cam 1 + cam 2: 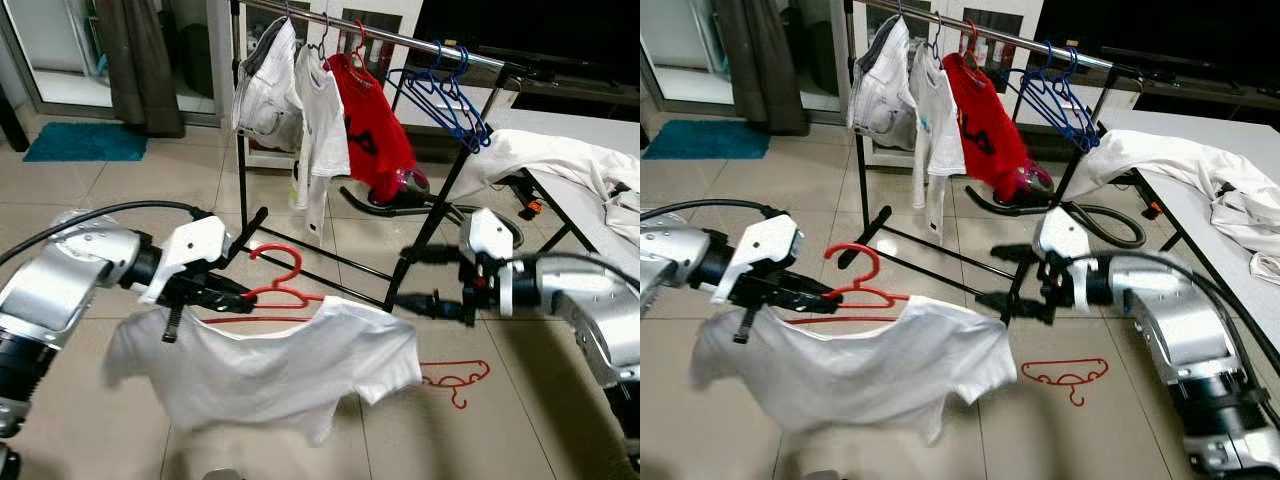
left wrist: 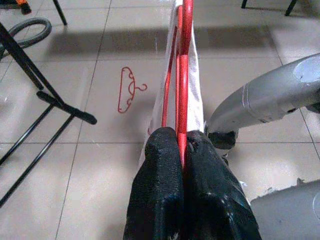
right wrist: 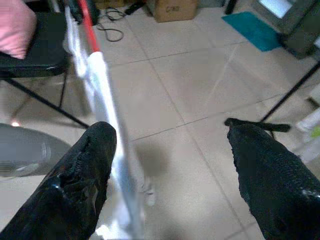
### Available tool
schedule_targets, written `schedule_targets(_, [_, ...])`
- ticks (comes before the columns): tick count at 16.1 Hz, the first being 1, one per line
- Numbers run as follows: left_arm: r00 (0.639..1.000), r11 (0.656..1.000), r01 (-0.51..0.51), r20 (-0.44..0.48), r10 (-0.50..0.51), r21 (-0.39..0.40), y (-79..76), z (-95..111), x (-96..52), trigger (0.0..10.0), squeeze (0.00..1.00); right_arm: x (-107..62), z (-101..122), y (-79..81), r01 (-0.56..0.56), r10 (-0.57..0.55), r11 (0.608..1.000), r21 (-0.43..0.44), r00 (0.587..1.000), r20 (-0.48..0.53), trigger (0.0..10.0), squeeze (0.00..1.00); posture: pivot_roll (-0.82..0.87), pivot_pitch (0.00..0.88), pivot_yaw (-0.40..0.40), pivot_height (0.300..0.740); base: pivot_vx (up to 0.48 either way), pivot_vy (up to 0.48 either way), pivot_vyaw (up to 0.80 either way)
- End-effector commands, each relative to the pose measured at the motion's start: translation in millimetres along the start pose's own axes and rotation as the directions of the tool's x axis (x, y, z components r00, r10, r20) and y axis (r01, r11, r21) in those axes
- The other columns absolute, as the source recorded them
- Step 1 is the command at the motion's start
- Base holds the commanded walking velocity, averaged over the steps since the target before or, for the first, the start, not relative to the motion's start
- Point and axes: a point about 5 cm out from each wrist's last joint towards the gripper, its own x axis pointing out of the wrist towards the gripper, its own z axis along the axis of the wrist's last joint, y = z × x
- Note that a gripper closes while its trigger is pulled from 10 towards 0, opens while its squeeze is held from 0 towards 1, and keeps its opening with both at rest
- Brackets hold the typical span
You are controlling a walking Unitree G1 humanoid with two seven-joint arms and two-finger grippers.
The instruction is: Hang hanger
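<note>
- The left gripper (image 1: pixel 232 290) is clamped tight on the red plastic hanger (image 1: pixel 272 290), fingers (image 2: pixel 160 190) pinched flat against its thin body, as the left wrist view shows it edge-on between the black pads.
- That hanger carries a white short-sleeved T-shirt (image 1: pixel 270 370), which droops below and ahead of the left gripper, one sleeve hanging back under the wrist.
- The hanger's hook curls up just beyond the left fingertips, pointing toward the black metal clothes rack (image 1: pixel 420 250) standing farther ahead.
- The right gripper (image 1: pixel 420 280) is spread wide, gripping nothing, just off the shirt's far shoulder; in the right wrist view the white cloth edge runs close by one finger.
- A second red hanger (image 1: pixel 455 380) lies flat on the beige tiled floor (image 1: pixel 120 200), below the right gripper.
- On the rack's silver rail (image 1: pixel 420 42), above both grippers, hang white garments (image 1: pixel 290 95), a red top (image 1: pixel 375 120) and empty blue hangers (image 1: pixel 450 100).
</note>
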Motion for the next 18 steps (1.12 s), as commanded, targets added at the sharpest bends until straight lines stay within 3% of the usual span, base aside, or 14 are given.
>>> schedule_targets(1, [1.0,1.0,-0.007,0.02,0.006,0.026,0.5,5.8,-4.7,0.0,0.0,-3.0,-0.9,0.5,-0.015,0.015,1.0,-0.01,1.0,-0.007,10.0,0.0,0.07,0.0,-0.1,0.74,0.0,0.0,0.0])
schedule_targets(6, [1.0,1.0,-0.012,0.015,0.011,0.019,1.1,4.2,-9.7,0.0,0.0,0.2,-33.2,-6.0,0.095,-0.09,0.995,0.025,0.984,-0.152,10.0,0.0,0.07,0.0,-0.108,0.74,0.0,0.0,0.0])
schedule_targets(10, [0.999,0.999,-0.048,0.007,0.048,-0.006,5.8,0.3,-17.6,0.0,0.0,-1.0,-34.9,1.7,0.055,-0.048,0.997,0.06,0.992,-0.117,10.0,0.0,0.07,0.0,-0.108,0.74,0.0,0.0,0.0])
schedule_targets(15, [0.993,0.992,-0.121,-0.018,0.121,-0.019,15.5,-5.7,-23.3,0.0,0.0,-0.4,-33.2,-1.3,0.08,-0.074,0.994,0.074,0.994,-0.083,10.0,0.0,0.07,0.0,-0.112,0.74,0.0,0.0,0.0])
schedule_targets(18, [0.991,0.992,-0.127,0.047,0.128,-0.013,18.9,2.4,-20.3,0.0,0.0,9.3,-41.5,1.1,0.107,-0.096,0.987,0.12,0.99,-0.099,10.0,0.0,0.07,0.0,-0.112,0.74,0.0,0.0,0.0])
